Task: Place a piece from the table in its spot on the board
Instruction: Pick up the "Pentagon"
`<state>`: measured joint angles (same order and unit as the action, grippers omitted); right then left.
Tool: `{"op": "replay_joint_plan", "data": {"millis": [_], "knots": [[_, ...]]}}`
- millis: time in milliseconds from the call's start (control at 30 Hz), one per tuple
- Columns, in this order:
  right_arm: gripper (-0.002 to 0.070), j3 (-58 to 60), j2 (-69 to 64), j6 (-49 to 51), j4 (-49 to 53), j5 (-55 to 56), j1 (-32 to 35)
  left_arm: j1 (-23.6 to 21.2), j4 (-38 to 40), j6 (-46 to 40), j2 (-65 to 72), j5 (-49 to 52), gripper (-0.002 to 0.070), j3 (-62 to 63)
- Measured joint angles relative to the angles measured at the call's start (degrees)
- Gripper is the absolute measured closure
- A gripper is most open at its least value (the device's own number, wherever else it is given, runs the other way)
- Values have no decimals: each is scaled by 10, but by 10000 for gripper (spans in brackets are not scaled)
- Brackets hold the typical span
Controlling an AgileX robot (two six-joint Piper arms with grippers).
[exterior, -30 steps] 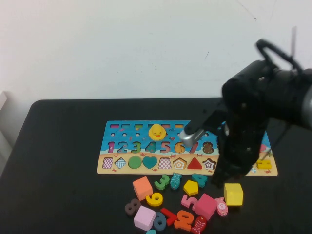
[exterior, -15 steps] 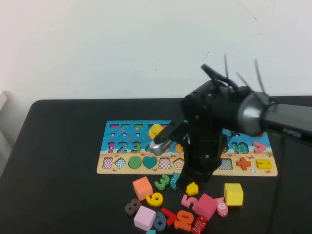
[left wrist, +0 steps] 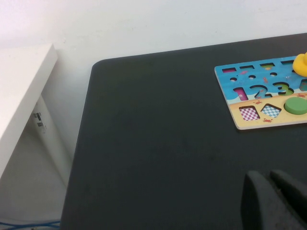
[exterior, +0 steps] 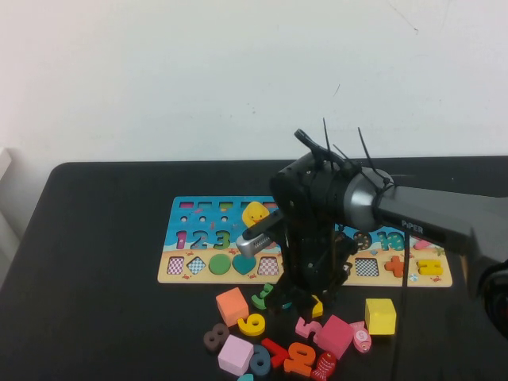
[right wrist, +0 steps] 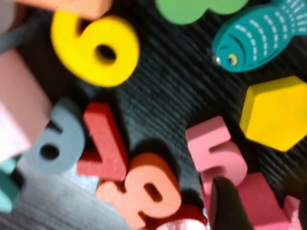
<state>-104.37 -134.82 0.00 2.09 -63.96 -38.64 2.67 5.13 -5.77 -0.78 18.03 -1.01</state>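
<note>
The puzzle board (exterior: 171, 208) lies mid-table, with a green disc and a teal heart set in it. The loose pieces lie in front of it. My right gripper (exterior: 317, 298) hangs low over them, at the board's front edge. In the right wrist view it (right wrist: 265, 211) is open and empty, with one dark finger (right wrist: 228, 206) beside the pink 5 (right wrist: 216, 148) and over a pink cube (right wrist: 261, 201). The yellow pentagon (right wrist: 276, 112), teal fish (right wrist: 256, 36), yellow 6 (right wrist: 96, 45) and red 7 (right wrist: 100, 143) lie near. My left gripper (left wrist: 273, 199) is shut and empty outside the high view.
An orange cube (exterior: 232, 305), a lilac cube (exterior: 235, 354), a brown 8 (exterior: 214, 337) and a yellow cube (exterior: 380, 315) also lie in front of the board. The table's left edge and a white shelf (left wrist: 19, 91) show in the left wrist view.
My right arm has swung left from over the board's right part and dropped over the loose pieces. No piece has been picked up.
</note>
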Motion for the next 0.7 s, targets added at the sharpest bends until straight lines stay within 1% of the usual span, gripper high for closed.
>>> {"op": "replay_joint_plan", "data": {"millis": [167, 300, 700], "knots": [[325, -2, -18, 41, 0, 0, 13, 0, 0, 0, 0, 0, 676, 0], [325, -2, -23, 48, 0, 3, 23, 0, 1, 0, 0, 0, 676, 0], [325, -3, -23, -22, -21, 36, 24, 0, 1, 0, 0, 0, 676, 0]]}}
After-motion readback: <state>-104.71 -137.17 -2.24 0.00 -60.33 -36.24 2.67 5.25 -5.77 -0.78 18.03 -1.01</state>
